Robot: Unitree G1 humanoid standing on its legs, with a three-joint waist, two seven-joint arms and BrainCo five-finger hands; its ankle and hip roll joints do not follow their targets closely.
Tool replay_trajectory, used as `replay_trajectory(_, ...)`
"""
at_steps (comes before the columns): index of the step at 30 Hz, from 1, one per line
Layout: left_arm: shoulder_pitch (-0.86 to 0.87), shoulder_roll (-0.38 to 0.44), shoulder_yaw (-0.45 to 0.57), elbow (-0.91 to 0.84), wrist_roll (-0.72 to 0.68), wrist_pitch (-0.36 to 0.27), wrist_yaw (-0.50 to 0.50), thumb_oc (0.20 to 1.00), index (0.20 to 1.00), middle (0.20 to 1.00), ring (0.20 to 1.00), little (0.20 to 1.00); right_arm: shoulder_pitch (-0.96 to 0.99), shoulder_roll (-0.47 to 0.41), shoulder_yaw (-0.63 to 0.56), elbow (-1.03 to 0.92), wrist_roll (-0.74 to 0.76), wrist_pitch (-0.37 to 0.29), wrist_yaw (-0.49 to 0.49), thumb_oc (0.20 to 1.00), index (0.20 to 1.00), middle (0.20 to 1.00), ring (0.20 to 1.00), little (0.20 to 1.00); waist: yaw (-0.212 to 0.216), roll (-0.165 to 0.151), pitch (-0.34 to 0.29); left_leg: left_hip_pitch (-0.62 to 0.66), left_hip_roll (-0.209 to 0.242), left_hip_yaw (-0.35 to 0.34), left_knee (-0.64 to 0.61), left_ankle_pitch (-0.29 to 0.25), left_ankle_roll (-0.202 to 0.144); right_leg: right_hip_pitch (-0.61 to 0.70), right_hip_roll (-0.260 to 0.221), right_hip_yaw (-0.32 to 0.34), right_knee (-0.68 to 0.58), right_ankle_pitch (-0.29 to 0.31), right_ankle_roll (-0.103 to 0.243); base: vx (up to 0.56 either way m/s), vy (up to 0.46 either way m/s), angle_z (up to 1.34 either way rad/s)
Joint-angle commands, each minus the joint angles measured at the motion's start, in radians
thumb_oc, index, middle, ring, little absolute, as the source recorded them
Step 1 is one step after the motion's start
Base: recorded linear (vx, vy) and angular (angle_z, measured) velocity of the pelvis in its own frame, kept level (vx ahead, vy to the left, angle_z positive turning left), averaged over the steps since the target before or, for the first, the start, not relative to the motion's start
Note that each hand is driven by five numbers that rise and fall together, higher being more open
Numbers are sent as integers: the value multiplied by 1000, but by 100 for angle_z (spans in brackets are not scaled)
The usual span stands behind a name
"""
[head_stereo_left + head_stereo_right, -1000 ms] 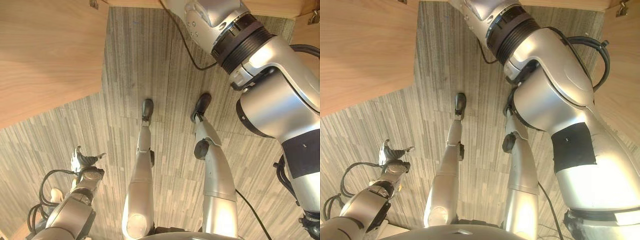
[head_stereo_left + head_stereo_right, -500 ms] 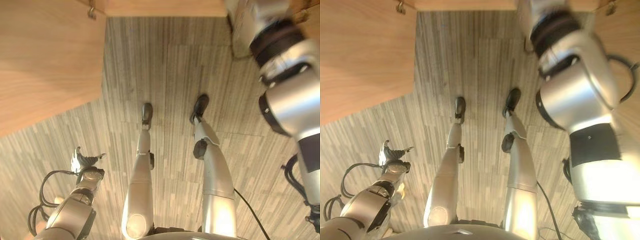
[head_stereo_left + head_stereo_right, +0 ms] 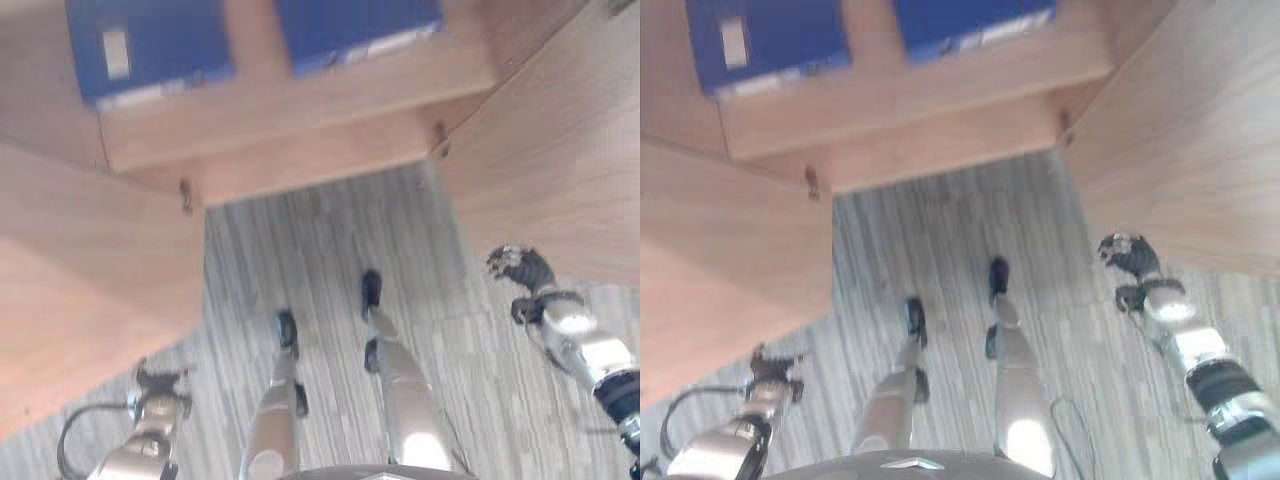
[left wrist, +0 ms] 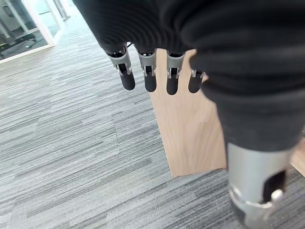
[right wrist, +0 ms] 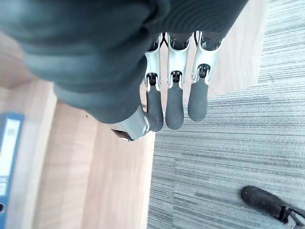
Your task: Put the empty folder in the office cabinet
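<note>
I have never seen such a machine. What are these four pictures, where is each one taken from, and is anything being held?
This is a walking humanoid robot. Two pictures come from cameras in its head, looking down; the other two from a camera on each wrist. Ahead stands a wooden cabinet with its doors swung open, and two blue folders lie on its shelf. The left hand hangs low over the grey carpet; the right hand is beside the open right door. Both hands have relaxed fingers and hold nothing.
</note>
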Motion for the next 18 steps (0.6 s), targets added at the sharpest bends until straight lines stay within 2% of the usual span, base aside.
replay_trajectory(1, 5, -15, -11, 25, 27, 22, -1, 1000, 1000, 1000, 1000, 1000, -225, 184, 35, 76, -34, -36, 3, 200, 200, 200, 200, 200, 55, -3, 74, 196, 19, -33, -5, -192, -55, 59, -53, -22, 17, -95, 128, -17, 50, 1)
replay_trajectory(3, 21, -39, -17, 16, 32, 27, -5, 1000, 1000, 1000, 1000, 1000, -161, 244, 11, 111, -52, -30, -8, 200, 200, 200, 200, 200, 60, 2, 59, 237, 5, -36, -5, -191, -40, 128, -53, -28, -4, -97, 128, -5, 49, 13)
replay_trajectory(6, 39, -63, -25, 14, 33, 32, -11, 1000, 1000, 1000, 1000, 1000, -119, 290, -6, 140, -58, -22, -18, 200, 200, 200, 200, 200, 68, 10, 47, 281, -8, -39, -5, -189, -22, 193, -61, -35, -20, -93, 132, -16, 47, 23)
replay_trajectory(7, 56, -86, -36, 10, 40, 34, -17, 1000, 1000, 1000, 1000, 1000, -70, 333, -20, 162, -72, -16, -19, 200, 200, 200, 200, 200, 70, 13, 28, 316, -22, -40, 5, -193, -14, 253, -69, -43, -36, -92, 135, -29, 71, 31)
replay_trajectory(9, 65, -89, -35, 8, 41, 37, -20, 1000, 1000, 1000, 1000, 1000, -55, 341, -31, 169, -67, -13, -20, 200, 200, 200, 200, 200, 73, 15, 21, 327, -29, -46, 16, -196, -5, 277, -76, -43, -42, -87, 136, -33, 65, 23)
replay_trajectory(11, 85, -97, -32, 11, 44, 38, -23, 1000, 1000, 1000, 1000, 1000, -5, 385, -68, 205, -48, -14, -20, 200, 200, 200, 200, 200, 74, 13, -10, 367, -46, -50, 35, -204, 6, 355, -88, -57, -63, -82, 142, -66, 73, 25)
replay_trajectory(13, 85, -97, -31, 11, 44, 38, -23, 1000, 1000, 1000, 1000, 1000, -5, 385, -68, 205, -48, -14, -20, 200, 200, 200, 200, 200, 74, 13, -10, 368, -46, -50, 34, -204, 6, 355, -87, -57, -63, -82, 142, -49, 34, 11)
replay_trajectory(15, 111, -99, -12, 15, 42, 39, -22, 1000, 1000, 1000, 1000, 1000, 46, 428, -115, 236, -16, -23, -18, 200, 200, 200, 200, 200, 77, 7, -58, 422, -64, -43, 35, -211, 23, 425, -100, -66, -81, -71, 152, -135, 84, -12)
replay_trajectory(17, 118, -101, -10, 18, 42, 39, -23, 1000, 1000, 1000, 1000, 1000, 58, 436, -127, 244, -12, -24, -20, 200, 200, 200, 200, 200, 77, 5, -69, 439, -67, -39, 29, -211, 27, 438, -102, -66, -85, -68, 154, -79, 44, 3)
replay_trajectory(18, 127, -102, -4, 22, 44, 40, -24, 1000, 1000, 1000, 1000, 1000, 68, 451, -153, 278, -9, -31, -26, 200, 200, 200, 200, 200, 76, 0, -95, 464, -77, -35, 22, -213, 37, 462, -108, -71, -91, -62, 159, -88, 38, -9)
